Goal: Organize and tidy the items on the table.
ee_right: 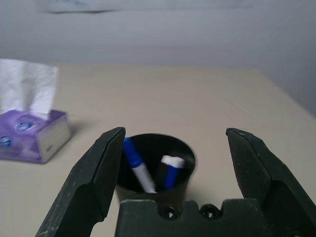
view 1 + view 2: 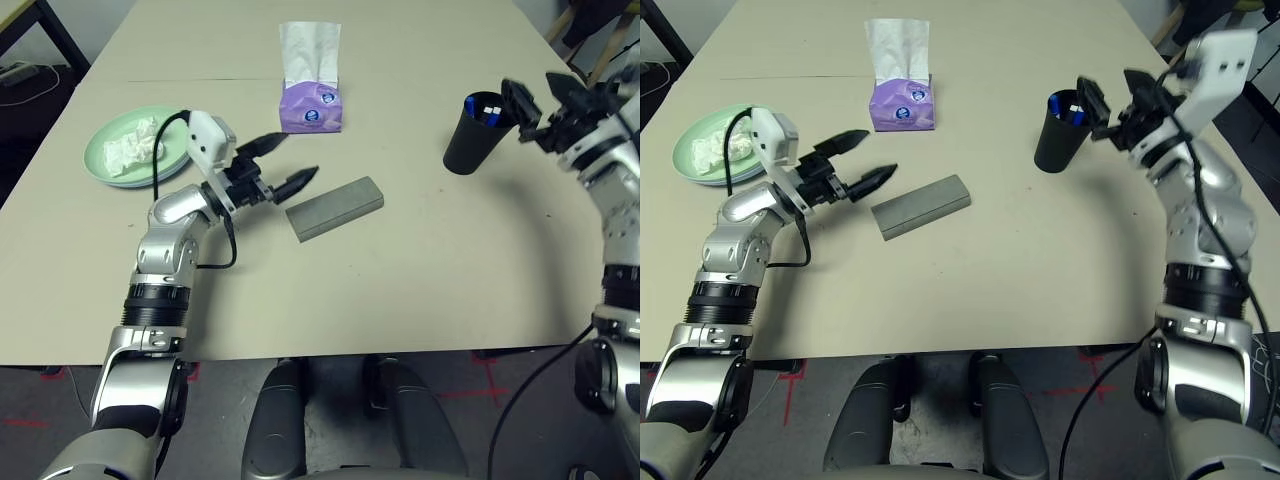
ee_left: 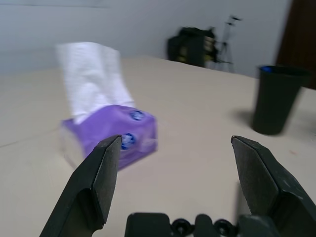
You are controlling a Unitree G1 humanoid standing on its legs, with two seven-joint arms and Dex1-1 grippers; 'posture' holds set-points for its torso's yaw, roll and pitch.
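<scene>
Late tidy stage by the look of it: most items seem put away, both arms free. Nearest on the table, the grey glasses case lies flat and closed; whether the sunglasses are inside can't be told. Left gripper is just beside its near-left end, fingers spread, grasping nothing. Next move probably calls for squaring up the case or leaving it be. Green plate at the left edge holds the crumpled tissue. Right gripper is released, empty, close by the rim of the black cup, which holds blue-capped pens. Farthest, the purple tissue box stands upright with a tissue sticking out.
</scene>
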